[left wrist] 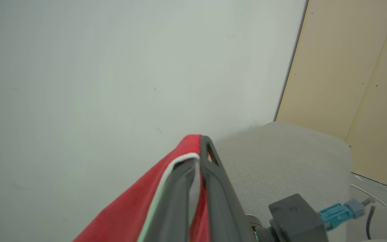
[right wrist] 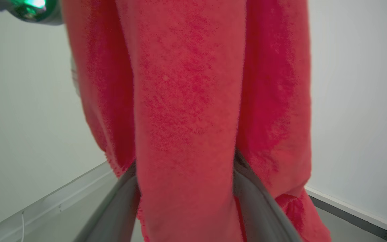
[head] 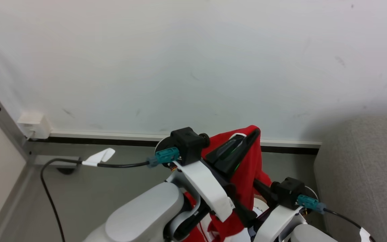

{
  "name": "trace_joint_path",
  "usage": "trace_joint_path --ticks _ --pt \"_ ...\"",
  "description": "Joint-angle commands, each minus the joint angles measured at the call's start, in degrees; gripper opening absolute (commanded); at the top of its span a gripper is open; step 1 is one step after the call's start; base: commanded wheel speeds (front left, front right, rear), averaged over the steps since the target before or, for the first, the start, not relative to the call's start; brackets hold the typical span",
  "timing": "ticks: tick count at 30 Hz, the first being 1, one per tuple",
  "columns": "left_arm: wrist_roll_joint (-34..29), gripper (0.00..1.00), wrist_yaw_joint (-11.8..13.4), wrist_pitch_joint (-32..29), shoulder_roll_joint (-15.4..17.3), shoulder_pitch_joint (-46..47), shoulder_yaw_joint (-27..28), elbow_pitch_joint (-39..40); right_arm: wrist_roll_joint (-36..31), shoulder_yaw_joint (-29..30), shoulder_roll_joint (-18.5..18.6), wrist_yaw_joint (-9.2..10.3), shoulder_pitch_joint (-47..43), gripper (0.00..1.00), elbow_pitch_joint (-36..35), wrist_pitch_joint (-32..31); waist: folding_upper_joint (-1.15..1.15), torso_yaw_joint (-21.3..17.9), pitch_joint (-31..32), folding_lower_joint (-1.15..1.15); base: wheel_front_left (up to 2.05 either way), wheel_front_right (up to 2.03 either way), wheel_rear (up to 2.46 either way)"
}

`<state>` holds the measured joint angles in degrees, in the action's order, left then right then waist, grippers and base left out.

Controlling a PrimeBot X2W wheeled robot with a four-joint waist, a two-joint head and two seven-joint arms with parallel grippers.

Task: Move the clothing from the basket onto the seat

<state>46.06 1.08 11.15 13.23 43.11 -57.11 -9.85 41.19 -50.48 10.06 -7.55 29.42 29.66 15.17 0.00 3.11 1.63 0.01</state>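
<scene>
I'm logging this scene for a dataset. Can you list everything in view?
clothing: one bundle, red with white trim, hanging from the left gripper
seat: one, grey, at the right
wall: one, white, behind
floor: grey, below the wall
wall box: one, white, low at the left
panel: tan, beyond the seat
left gripper: raised, shut on the clothing
right gripper: open, fingers either side of the hanging clothing

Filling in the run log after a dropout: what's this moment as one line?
left claw: shut on clothing, held high | right claw: open around hanging clothing | seat: at right, clothing not yet on it
</scene>
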Motion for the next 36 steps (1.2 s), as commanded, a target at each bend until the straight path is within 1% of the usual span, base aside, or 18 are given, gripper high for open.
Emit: trace_joint_path --ticks 1,5,6,7,8,15,18,23,30,31,32,33,34,36 --pt "-0.1 0.00 -0.3 -0.3 -0.3 -0.2 -0.2 0.4 1.7 -1.3 0.0 0.12 1.4 1.00 1.4 0.0 0.00 1.3 0.4 -0.01 0.00 0.00 0.00" --pt "0.1 0.00 -0.3 -0.4 -0.5 0.0 -0.5 0.6 4.3 -4.2 -0.2 0.12 2.9 1.00 4.7 0.0 0.00 2.5 0.7 -0.01 0.00 0.00 0.00" --pt "0.1 0.00 -0.2 -0.3 -0.5 0.0 -0.4 0.5 4.8 -4.5 -0.4 0.12 3.4 0.74 5.5 0.0 0.00 2.7 0.7 -0.01 0.00 0.00 0.00" --pt "0.1 0.00 -0.1 -0.3 -0.4 0.1 -0.4 0.5 5.2 -4.6 -0.5 0.12 3.8 0.20 6.0 0.0 0.00 2.9 0.8 -0.01 0.00 0.00 0.00" --pt "0.1 0.00 0.0 -0.3 -0.4 0.1 -0.4 0.4 5.7 -4.7 -0.7 0.12 3.9 0.00 6.5 0.0 0.00 3.0 0.8 -0.01 0.00 0.00 0.00" --pt "0.5 0.00 0.5 0.0 0.5 0.0 0.2 -0.2 6.6 -4.0 -1.1 0.12 4.1 0.00 6.3 0.0 0.00 3.1 0.7 -0.01 0.00 0.00 0.00" --pt "0.7 0.00 0.8 0.0 1.1 -0.5 0.4 -0.8 6.0 -1.7 -0.5 0.12 2.8 0.00 5.0 0.0 0.00 2.8 0.6 -0.01 0.00 0.00 0.00" --pt "0.9 0.00 1.3 0.5 1.9 -2.1 0.4 -2.1 3.9 4.6 0.8 0.12 -1.0 0.00 1.3 0.0 0.00 1.5 0.2 -0.01 0.00 0.00 0.00" --pt "1.1 0.00 1.4 1.3 2.8 -4.5 0.1 -2.1 0.1 16.1 1.6 0.12 -6.1 0.00 -4.7 0.0 0.00 -1.8 -0.4 -0.01 0.00 0.00 0.00" --pt "1.0 0.26 1.2 1.5 2.9 -4.8 0.0 -1.8 -0.8 17.6 1.7 0.12 -6.4 0.00 -5.4 0.0 0.00 -2.5 -0.5 -0.01 0.00 0.00 0.00" --pt "1.0 0.26 1.2 1.5 2.9 -4.8 0.0 -1.8 -0.8 17.6 1.7 0.12 -6.4 0.00 -5.4 0.0 0.00 -2.5 -0.5 -0.01 0.00 0.00 0.00" --pt "1.0 0.49 0.9 1.6 3.0 -5.1 -0.2 -1.6 -1.5 19.1 1.9 0.12 -6.7 0.00 -6.0 0.0 0.00 -3.1 -0.7 -0.01 0.00 0.00 0.00" --pt "1.1 1.00 0.7 1.5 3.1 -5.5 -0.5 -1.4 -1.9 20.7 1.8 0.12 -7.1 0.00 -6.6 0.0 0.00 -3.8 -0.8 -0.01 0.00 0.00 0.00" --pt "1.0 1.00 -0.1 1.2 3.4 -5.9 -1.4 -0.9 -3.2 23.5 2.0 0.12 -7.6 0.00 -7.6 0.0 0.00 -5.3 -1.2 -0.01 0.00 0.00 0.00"
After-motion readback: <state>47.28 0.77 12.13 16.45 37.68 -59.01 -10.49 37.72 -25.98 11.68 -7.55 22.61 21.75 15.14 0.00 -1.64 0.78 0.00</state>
